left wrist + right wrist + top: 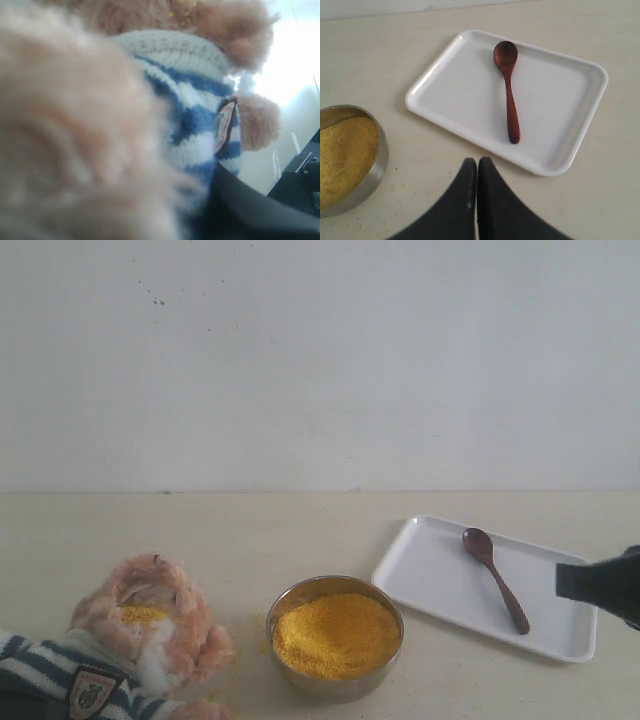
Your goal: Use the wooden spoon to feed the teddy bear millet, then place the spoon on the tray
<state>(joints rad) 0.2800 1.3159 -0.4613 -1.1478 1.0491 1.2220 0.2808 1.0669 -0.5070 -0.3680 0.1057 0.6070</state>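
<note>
The teddy bear (150,630) leans back at the table's near left, with yellow millet grains on its white muzzle (142,614). Its striped shirt (185,115) and fur fill the left wrist view. My left gripper (165,195) is closed around the bear; one dark finger (250,207) presses against the shirt and the other is hidden by fur. The millet (335,635) is heaped in a metal bowl (300,592). On the white tray (460,95) the wooden spoon (508,95) lies flat. My right gripper (477,162) is shut and empty, hovering well above the table by the tray's right end.
Scattered millet grains (255,622) lie on the table between the bear and the bowl. A plain pale wall stands behind the table. The right arm (600,585) enters from the right edge beside the tray (430,570).
</note>
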